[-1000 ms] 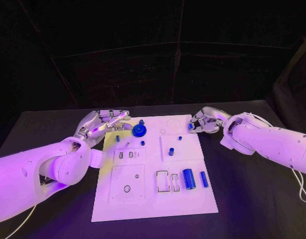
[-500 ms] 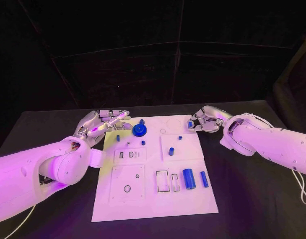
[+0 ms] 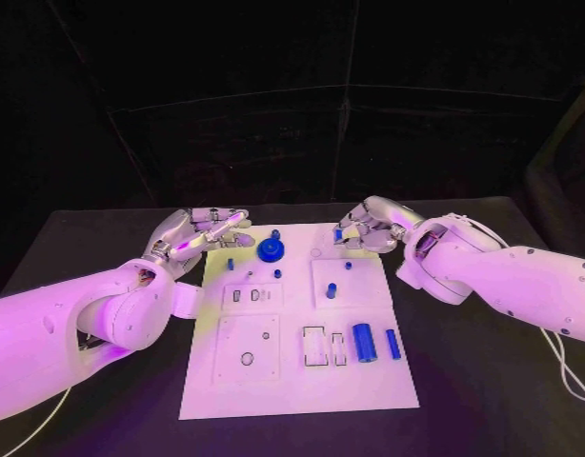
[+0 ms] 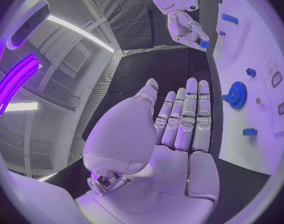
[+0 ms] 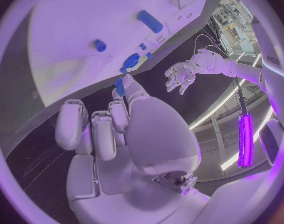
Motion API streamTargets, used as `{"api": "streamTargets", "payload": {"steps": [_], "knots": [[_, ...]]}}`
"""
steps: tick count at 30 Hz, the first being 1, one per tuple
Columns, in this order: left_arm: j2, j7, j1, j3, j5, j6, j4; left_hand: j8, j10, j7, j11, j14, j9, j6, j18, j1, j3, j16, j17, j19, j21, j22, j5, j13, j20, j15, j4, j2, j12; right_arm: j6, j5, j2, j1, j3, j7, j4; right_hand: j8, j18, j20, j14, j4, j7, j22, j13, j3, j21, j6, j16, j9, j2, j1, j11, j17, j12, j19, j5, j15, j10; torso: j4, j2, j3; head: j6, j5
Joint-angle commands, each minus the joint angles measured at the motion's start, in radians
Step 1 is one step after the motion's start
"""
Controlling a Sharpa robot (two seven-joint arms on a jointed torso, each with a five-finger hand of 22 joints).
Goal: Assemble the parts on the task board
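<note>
The right hand (image 3: pixel 361 231) pinches a small blue part (image 5: pixel 119 86) over the far right corner of the board (image 3: pixel 299 381), right of the gear (image 3: pixel 271 250). The right wrist view shows that part between thumb and finger. The left hand (image 3: pixel 196 233) hovers still, fingers straight, at the far left edge; the right hand has moved left since a second ago.

Violet light is washing over the whole scene, falling brightest on the white board (image 3: pixel 299 381) and both arms; the backdrop is staying near black. Ceiling strip lights (image 4: pixel 79 32) are glaring in the wrist views, where straight edges are bending at the rim.
</note>
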Motion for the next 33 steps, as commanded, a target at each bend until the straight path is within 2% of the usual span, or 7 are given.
{"api": "streamTargets", "payload": {"steps": [1, 7, 11, 14, 17, 24, 33], "knots": [[0.002, 0.005, 0.002, 0.001, 0.011, 0.006, -0.006, -0.005, -0.001, 0.002, 0.003, -0.001, -0.001, -0.002, 0.006, 0.000, -0.002, -0.003, 0.001, 0.005, -0.002, -0.001, 0.003, -0.001, 0.000, 0.006, -0.006, 0.010, -0.007, -0.005, -0.094, 0.047, 0.003, 0.000, -0.118, 0.019, 0.006, 0.001, -0.003, 0.077, 0.000, -0.011, 0.001, 0.002, 0.006, 0.003, 0.018, 0.005, 0.001, 0.000, -0.008, -0.029, 0.137, 0.001, 0.004, 0.008, -0.009, 0.036, 0.0057, -0.011, -0.0062, -0.006, 0.014], [0.003, 0.008, 0.004, 0.001, 0.023, 0.001, -0.010, -0.005, -0.001, 0.002, 0.003, -0.001, -0.001, -0.002, 0.006, 0.000, -0.002, -0.004, 0.001, 0.005, -0.002, -0.001, 0.003, -0.001, 0.000, 0.006, -0.006, 0.011, -0.006, 0.021, -0.170, 0.126, 0.003, -0.001, -0.152, 0.020, 0.006, 0.001, -0.003, 0.076, 0.001, -0.011, 0.000, 0.000, 0.007, 0.002, 0.018, 0.005, 0.001, 0.000, -0.010, -0.029, 0.135, 0.000, 0.003, 0.009, -0.009, 0.035, 0.0116, -0.016, -0.0124, -0.016, 0.025], [0.006, 0.008, 0.005, 0.001, 0.026, -0.001, -0.011, -0.005, -0.001, 0.002, 0.003, -0.001, -0.001, -0.002, 0.006, 0.000, -0.002, -0.004, 0.001, 0.005, -0.002, -0.001, 0.003, -0.001, 0.000, 0.006, -0.006, 0.011, -0.006, 0.038, -0.212, 0.174, -0.006, -0.002, -0.173, 0.007, 0.006, 0.002, -0.003, 0.076, 0.001, -0.012, -0.001, -0.001, 0.008, 0.002, 0.019, 0.004, 0.001, -0.004, -0.012, -0.030, 0.134, -0.002, 0.003, 0.009, -0.009, 0.034, 0.0161, -0.019, -0.0196, -0.021, 0.026], [0.009, 0.009, 0.006, 0.001, 0.027, -0.004, -0.014, -0.005, 0.000, 0.002, 0.003, -0.001, -0.001, -0.002, 0.006, 0.000, -0.002, -0.004, 0.001, 0.005, -0.002, -0.001, 0.003, -0.001, 0.000, 0.006, -0.007, 0.011, -0.006, 0.048, -0.233, 0.200, -0.012, -0.020, -0.183, -0.002, 0.005, 0.002, -0.004, 0.076, 0.000, -0.012, -0.002, -0.002, 0.008, 0.002, 0.019, 0.003, 0.001, -0.006, -0.013, -0.030, 0.133, -0.003, 0.002, 0.009, -0.010, 0.033, 0.0167, -0.021, -0.0230, -0.025, 0.031], [0.012, 0.010, 0.006, 0.001, 0.028, -0.007, -0.017, -0.005, 0.000, 0.001, 0.003, -0.001, -0.001, -0.002, 0.006, 0.000, -0.002, -0.004, 0.001, 0.005, -0.002, -0.001, 0.003, -0.001, 0.000, 0.006, -0.007, 0.011, -0.006, 0.058, -0.249, 0.226, -0.019, -0.032, -0.191, -0.014, 0.005, 0.002, -0.004, 0.076, 0.000, -0.012, -0.002, -0.002, 0.008, 0.002, 0.019, 0.003, 0.001, -0.006, -0.013, -0.030, 0.133, -0.003, 0.002, 0.009, -0.010, 0.033, 0.0173, -0.022, -0.0249, -0.028, 0.033], [0.018, 0.011, 0.007, 0.001, 0.028, -0.008, -0.020, -0.005, 0.000, 0.001, 0.003, -0.001, -0.001, -0.001, 0.006, 0.000, -0.002, -0.004, 0.001, 0.005, -0.002, -0.001, 0.003, -0.001, 0.000, 0.006, -0.007, 0.011, -0.006, 0.073, -0.292, 0.273, -0.046, -0.044, -0.201, -0.035, 0.003, 0.002, -0.004, 0.076, -0.001, -0.011, -0.004, -0.003, 0.010, 0.001, 0.016, 0.002, 0.000, -0.009, -0.014, -0.029, 0.132, -0.005, 0.001, 0.010, -0.010, 0.032, 0.0174, -0.020, -0.0226, -0.034, 0.038], [0.024, 0.010, 0.007, 0.001, 0.028, -0.006, -0.022, -0.005, 0.000, 0.001, 0.003, -0.001, -0.001, -0.001, 0.006, 0.000, -0.002, -0.004, 0.001, 0.005, -0.002, -0.001, 0.003, -0.001, 0.000, 0.006, -0.007, 0.011, -0.006, 0.080, -0.322, 0.299, -0.074, -0.046, -0.208, -0.050, 0.002, 0.002, -0.004, 0.076, -0.002, -0.011, -0.004, -0.003, 0.011, 0.001, 0.015, 0.002, 0.000, -0.011, -0.015, -0.029, 0.131, -0.004, 0.001, 0.010, -0.010, 0.032, 0.0170, -0.018, -0.0191, -0.042, 0.049]]}}
